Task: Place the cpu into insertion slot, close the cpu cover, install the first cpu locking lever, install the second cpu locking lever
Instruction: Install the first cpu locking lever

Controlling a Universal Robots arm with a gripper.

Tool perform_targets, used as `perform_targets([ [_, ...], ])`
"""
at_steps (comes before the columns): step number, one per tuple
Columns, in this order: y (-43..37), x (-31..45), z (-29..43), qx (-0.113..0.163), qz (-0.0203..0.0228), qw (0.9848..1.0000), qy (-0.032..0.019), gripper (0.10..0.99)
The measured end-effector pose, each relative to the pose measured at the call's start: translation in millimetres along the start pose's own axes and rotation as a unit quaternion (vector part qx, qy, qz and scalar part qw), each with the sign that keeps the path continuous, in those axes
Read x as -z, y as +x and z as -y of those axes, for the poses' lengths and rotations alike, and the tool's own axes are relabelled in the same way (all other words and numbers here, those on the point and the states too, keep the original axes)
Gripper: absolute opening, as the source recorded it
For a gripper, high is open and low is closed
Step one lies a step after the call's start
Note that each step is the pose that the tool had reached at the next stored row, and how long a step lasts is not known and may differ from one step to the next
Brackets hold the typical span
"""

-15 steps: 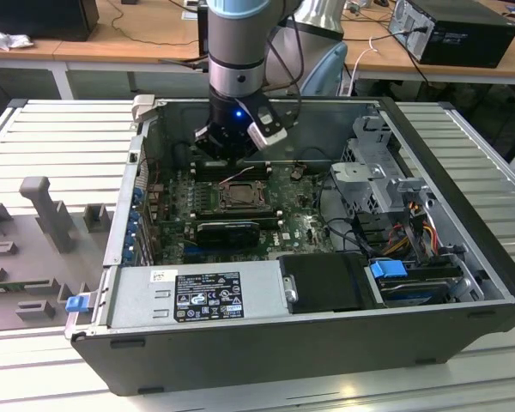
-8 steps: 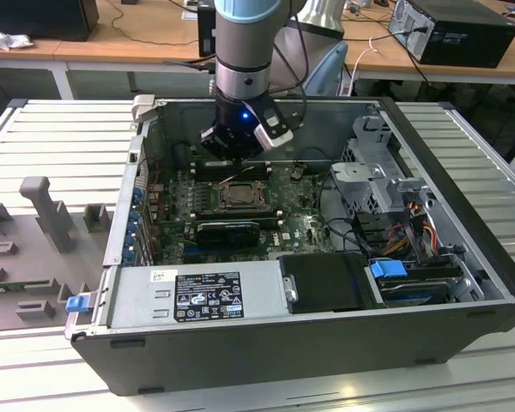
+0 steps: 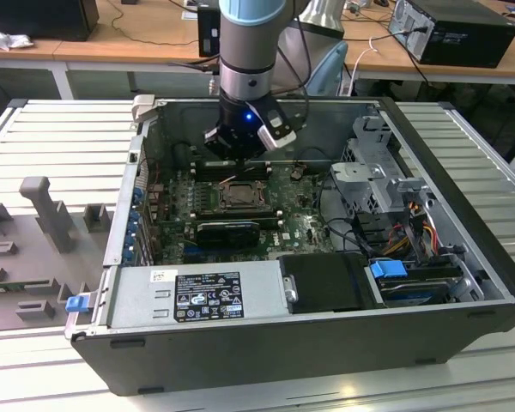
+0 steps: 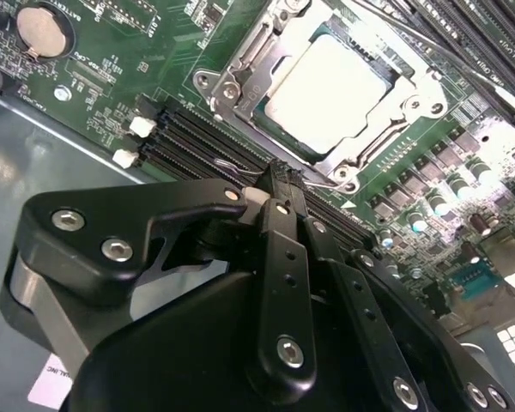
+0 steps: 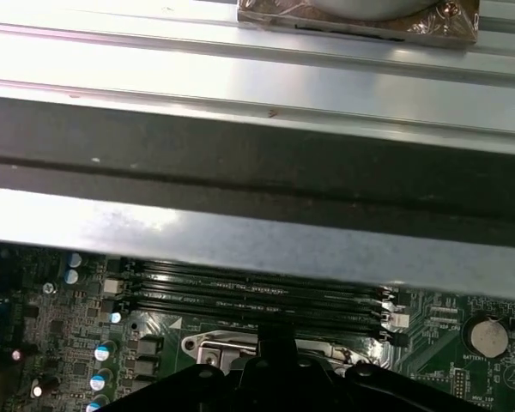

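In the second wrist view the cpu (image 4: 335, 81) lies in the insertion slot (image 4: 322, 154), silvery top up. The cpu cover (image 4: 240, 64) lies flat over it, and the chip shows through its window. A thin wire locking lever (image 4: 236, 167) runs along the slot's near edge. My gripper (image 4: 279, 182) is shut, its black fingertips together right at that lever beside the slot; I cannot tell whether they touch it. In the exterior view my gripper (image 3: 238, 156) hangs just over the far edge of the insertion slot (image 3: 240, 194) inside the open computer case.
Black memory slots (image 4: 197, 137) run beside the slot, and a coin battery (image 4: 43, 30) sits further off. A long black graphics card (image 3: 229, 232), the power supply (image 3: 197, 296) and a drive cage (image 3: 386, 172) crowd the case. The metal case wall (image 5: 257, 172) stands close behind the gripper.
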State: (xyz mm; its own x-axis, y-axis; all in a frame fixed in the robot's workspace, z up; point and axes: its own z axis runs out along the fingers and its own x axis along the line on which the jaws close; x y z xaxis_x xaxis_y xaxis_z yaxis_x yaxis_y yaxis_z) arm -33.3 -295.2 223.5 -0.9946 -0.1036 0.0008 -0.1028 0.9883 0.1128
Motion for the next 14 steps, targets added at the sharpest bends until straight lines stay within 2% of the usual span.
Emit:
perform_targets([
  [14,-14.3,-4.4,-3.7,0.000,0.0000,1.0000,0.0000,0.106],
])
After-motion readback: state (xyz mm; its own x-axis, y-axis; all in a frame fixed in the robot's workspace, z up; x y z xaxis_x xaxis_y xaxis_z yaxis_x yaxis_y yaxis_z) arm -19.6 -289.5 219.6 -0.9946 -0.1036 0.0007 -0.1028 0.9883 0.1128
